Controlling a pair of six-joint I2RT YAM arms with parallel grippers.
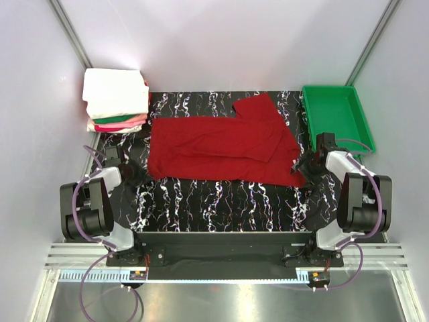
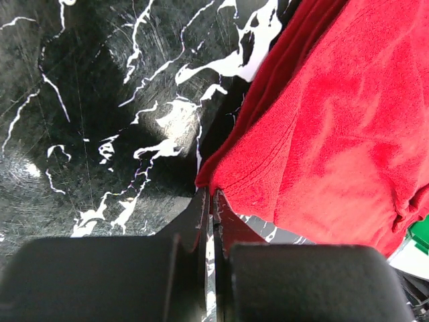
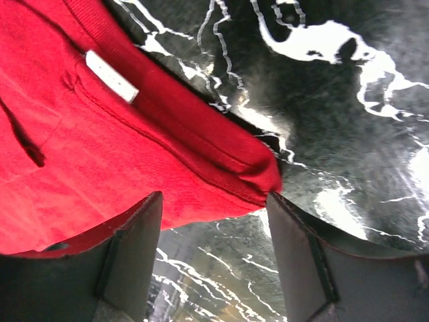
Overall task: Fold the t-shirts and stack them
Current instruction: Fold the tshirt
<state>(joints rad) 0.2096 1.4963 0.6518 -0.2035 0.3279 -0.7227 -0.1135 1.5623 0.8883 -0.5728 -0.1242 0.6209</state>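
A deep red t-shirt (image 1: 221, 144) lies spread on the black marbled mat, one sleeve folded over its upper right. A stack of folded t-shirts (image 1: 115, 100) in white, green and pink sits at the back left. My left gripper (image 1: 136, 172) is at the shirt's near left corner; in the left wrist view its jaws (image 2: 210, 196) are shut, pinching the tip of that red corner (image 2: 322, 121). My right gripper (image 1: 303, 166) is at the near right corner; in the right wrist view it (image 3: 214, 201) is open, the red hem (image 3: 134, 154) lying between the fingertips.
A green plastic tray (image 1: 338, 117) stands at the back right, just beyond my right gripper. The mat (image 1: 221, 201) runs bare between the shirt's near edge and the arm bases. White walls close in on both sides and the back.
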